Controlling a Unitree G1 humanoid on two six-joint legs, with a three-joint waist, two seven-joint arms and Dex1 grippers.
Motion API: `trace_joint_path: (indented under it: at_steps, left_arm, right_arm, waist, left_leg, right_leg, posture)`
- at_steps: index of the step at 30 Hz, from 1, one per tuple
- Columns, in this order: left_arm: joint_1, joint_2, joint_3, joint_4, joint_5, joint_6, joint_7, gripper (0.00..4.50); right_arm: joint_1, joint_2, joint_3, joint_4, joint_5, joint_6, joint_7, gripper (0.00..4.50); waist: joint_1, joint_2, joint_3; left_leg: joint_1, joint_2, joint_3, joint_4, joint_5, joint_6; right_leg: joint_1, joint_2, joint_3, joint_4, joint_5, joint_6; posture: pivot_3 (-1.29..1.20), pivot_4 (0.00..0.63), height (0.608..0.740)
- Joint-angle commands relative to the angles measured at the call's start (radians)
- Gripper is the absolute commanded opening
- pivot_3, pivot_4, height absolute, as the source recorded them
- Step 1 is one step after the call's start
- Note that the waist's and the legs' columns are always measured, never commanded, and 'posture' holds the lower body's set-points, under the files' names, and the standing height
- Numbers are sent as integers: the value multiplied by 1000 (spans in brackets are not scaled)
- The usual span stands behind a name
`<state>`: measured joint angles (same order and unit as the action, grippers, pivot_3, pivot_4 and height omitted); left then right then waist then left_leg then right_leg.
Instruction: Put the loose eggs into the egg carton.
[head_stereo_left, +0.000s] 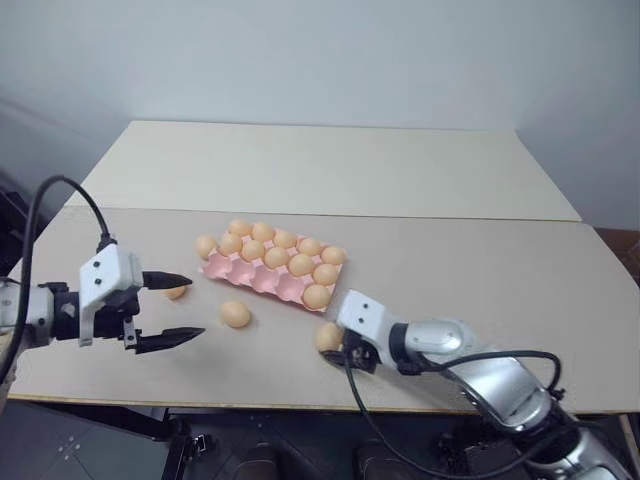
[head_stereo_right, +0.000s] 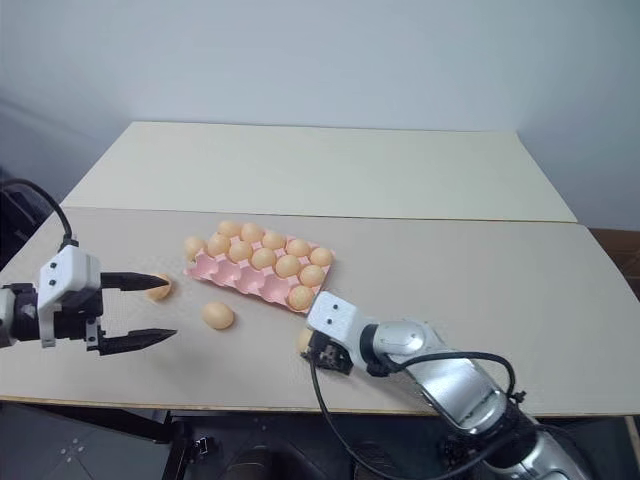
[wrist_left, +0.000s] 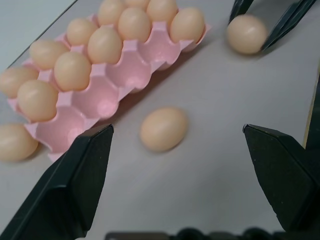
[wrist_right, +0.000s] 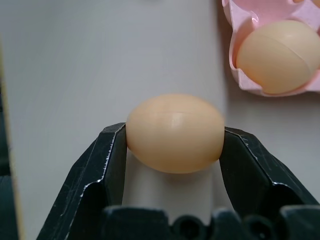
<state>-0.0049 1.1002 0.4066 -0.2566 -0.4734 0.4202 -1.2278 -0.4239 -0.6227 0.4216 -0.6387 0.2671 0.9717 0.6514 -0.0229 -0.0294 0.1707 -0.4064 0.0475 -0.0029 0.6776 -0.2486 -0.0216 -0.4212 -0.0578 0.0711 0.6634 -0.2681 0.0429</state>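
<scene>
The pink egg carton (head_stereo_left: 262, 279) lies mid-table; its two far rows are full of tan eggs. Its near row holds one egg (head_stereo_left: 316, 296) at the right end beside several empty cups. My right gripper (wrist_right: 174, 131) is shut on a loose egg (head_stereo_left: 327, 336) just off the carton's near right corner, low over the table. Another loose egg (head_stereo_left: 235, 314) lies in front of the carton. My left gripper (head_stereo_left: 195, 306) hangs open to its left. One more egg (head_stereo_left: 176, 291) sits by its far finger. An egg (wrist_left: 15, 142) rests against the carton's left end, seemingly outside the cups.
The carton sits on the near beige tabletop (head_stereo_left: 470, 270), which butts against a second one (head_stereo_left: 330, 165) behind it. The table's front edge (head_stereo_left: 250, 403) runs close below both grippers. A black cable (head_stereo_left: 370, 430) loops under the right arm.
</scene>
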Motion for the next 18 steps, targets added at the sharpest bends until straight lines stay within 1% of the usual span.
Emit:
trace_joint_path:
  at_steps: [1,5,7,10,12,18]
  left_arm:
    - [16,30,55,36,34,-33,-5,4500]
    - [29,36,82,72,51,-47,-10,4500]
    - [38,34,90,77,54,-51,-13,4500]
    - [57,29,105,66,51,-47,-13,4500]
    - [68,26,116,55,49,-42,-10,4500]
    - [96,26,143,39,45,-37,-11,4500]
  right_arm:
    - [-55,-8,-85,-70,42,8,22,2603]
    - [-156,45,-54,-5,-18,-102,-5,2603]
    - [-200,86,11,68,-111,-231,-36,2603]
    - [-261,147,95,199,-240,-378,-82,2603]
    - [-287,168,136,272,-322,-454,-106,2603]
    - [-311,224,158,398,-444,-631,-124,2603]
  waist:
    - [-4,0,0]
    - [-17,0,0]
    - [-20,0,0]
    - [-24,-1,0]
    - [-23,0,0]
    - [-21,-1,0]
  left_leg:
    - [0,0,0,0,0,0]
    - [0,0,0,0,0,0]
    - [0,0,0,-1,0,0]
    - [-1,0,0,-1,0,0]
    - [-1,0,0,-1,0,0]
    - [-1,0,0,-1,0,0]
  right_leg:
    - [0,0,0,0,0,0]
    - [0,0,0,0,0,0]
    - [-1,0,0,0,0,0]
    - [-1,0,0,0,0,0]
    - [-1,0,0,0,0,0]
    - [-2,0,0,0,0,-1]
  posture:
    - [0,150,740]
    - [0,150,740]
    - [0,150,740]
    - [0,150,740]
    - [0,150,740]
    - [0,150,740]
